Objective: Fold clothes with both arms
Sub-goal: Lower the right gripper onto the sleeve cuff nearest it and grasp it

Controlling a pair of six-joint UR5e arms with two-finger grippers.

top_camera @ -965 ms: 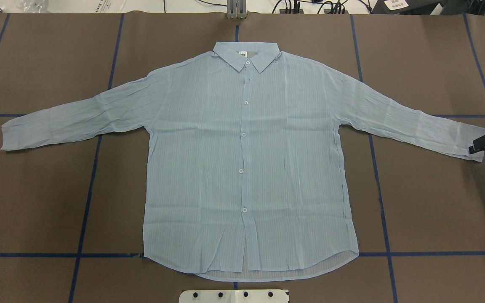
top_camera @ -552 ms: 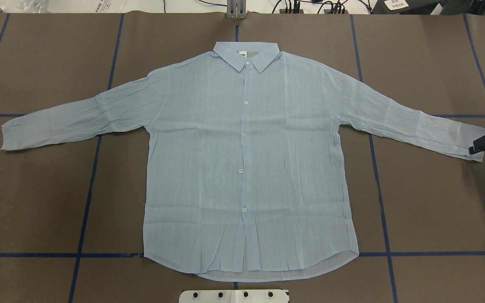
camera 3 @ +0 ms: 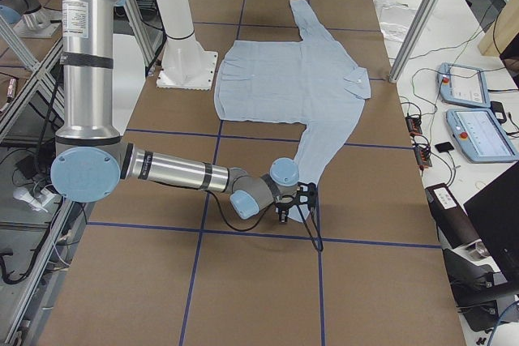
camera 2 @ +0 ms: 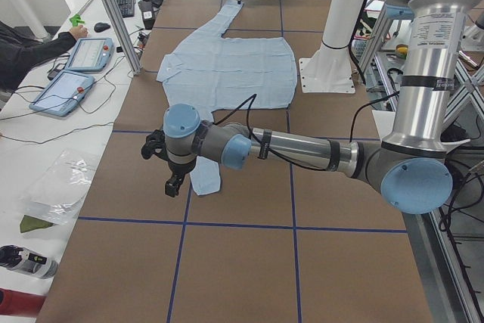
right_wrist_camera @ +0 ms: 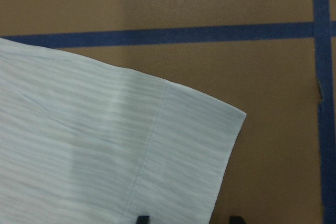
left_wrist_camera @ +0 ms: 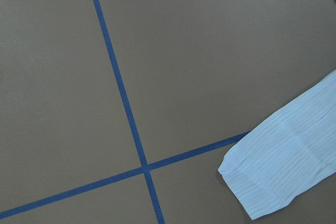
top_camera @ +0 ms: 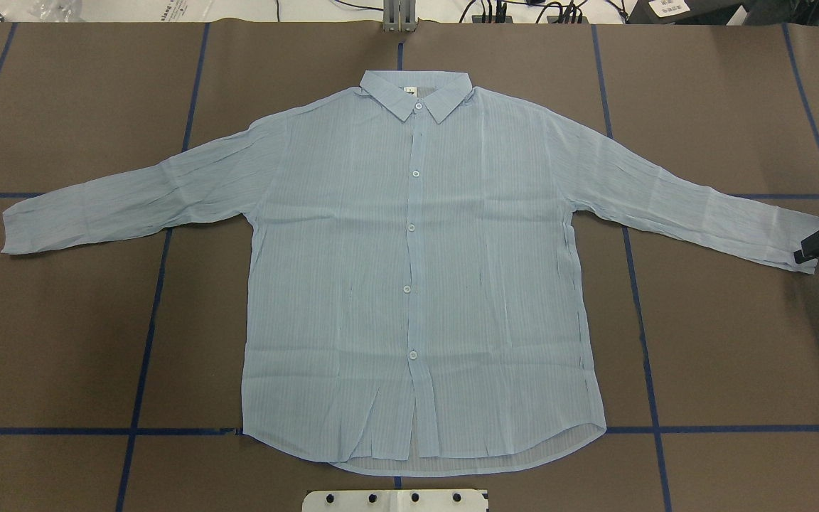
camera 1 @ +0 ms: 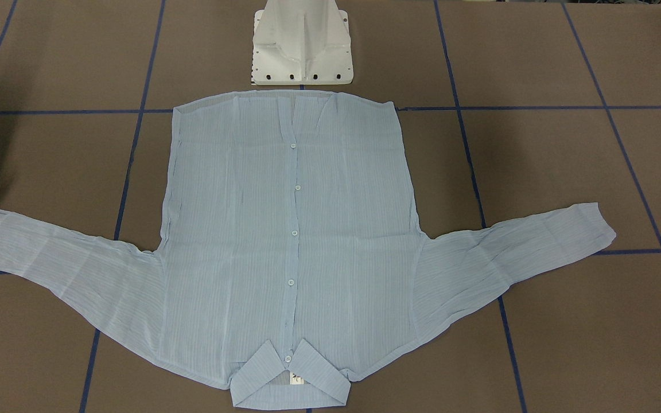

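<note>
The light blue striped shirt [top_camera: 409, 284] lies flat and buttoned on the brown table, collar [top_camera: 415, 92] at the far side, both sleeves spread outward. My right gripper [top_camera: 805, 252] sits low at the right sleeve's cuff [right_wrist_camera: 194, 135]. In the right wrist view its two fingertips [right_wrist_camera: 143, 219] stand apart, open, with the cuff's edge between them. My left gripper [camera 2: 172, 185] shows only in the exterior left view, hovering above the left cuff [left_wrist_camera: 278, 177]; I cannot tell whether it is open or shut.
The white pedestal base [top_camera: 395, 500] stands at the near edge by the shirt's hem. Blue tape lines [top_camera: 146, 334] grid the table. Beyond the far edge are an aluminium post [camera 2: 113, 13], tablets [camera 2: 87, 54] and a person's sleeve [camera 2: 30, 51].
The right gripper has shifted only slightly at the right cuff. The shirt lies as before.
</note>
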